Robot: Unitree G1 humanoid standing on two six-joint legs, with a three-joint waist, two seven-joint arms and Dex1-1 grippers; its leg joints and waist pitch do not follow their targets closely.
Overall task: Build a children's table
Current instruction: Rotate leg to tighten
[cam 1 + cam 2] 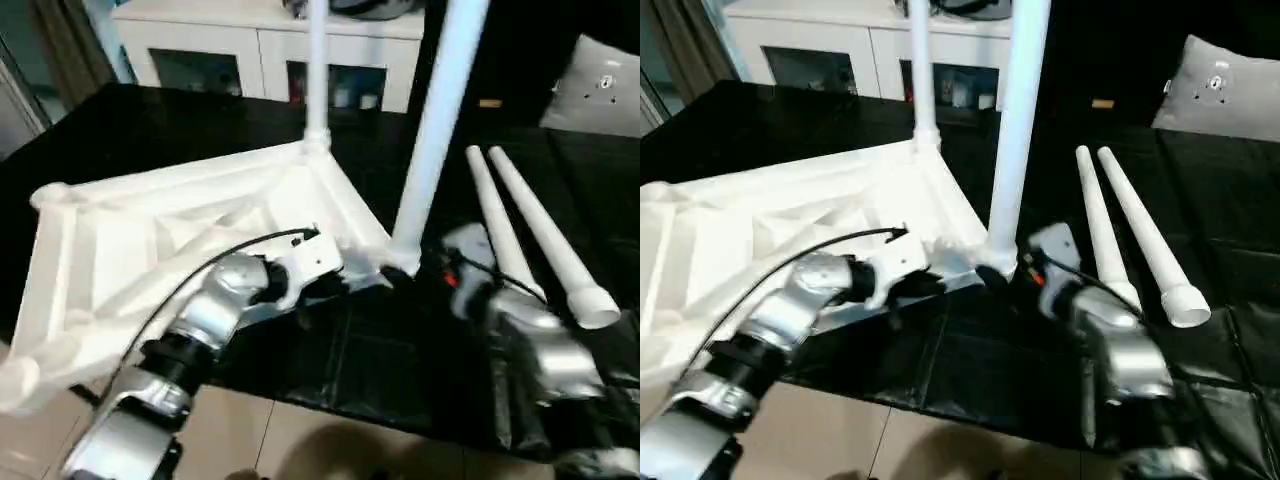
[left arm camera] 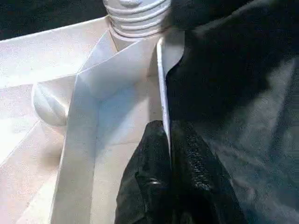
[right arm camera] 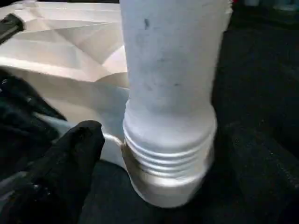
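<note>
The children's table top (image 1: 150,240) lies upside down on the black table, ribbed underside up. One white leg (image 1: 316,70) stands in the far corner socket. A second leg (image 1: 435,130) stands at the near right corner, its threaded base (image 3: 168,154) showing above the socket. Two loose legs (image 1: 545,235) lie side by side to the right. My left gripper (image 2: 169,135) is shut on the top's thin rim (image 2: 161,70) close to that corner. My right gripper (image 1: 400,272) is open around the second leg's base, with one finger (image 3: 70,158) just off the leg.
A white cabinet with glass doors (image 1: 260,50) stands behind the table. A grey cushion (image 1: 600,85) lies at the back right. The black table's front edge (image 1: 330,405) runs just below my forearms, with tan floor beyond. A black cable (image 1: 230,250) arcs over my left wrist.
</note>
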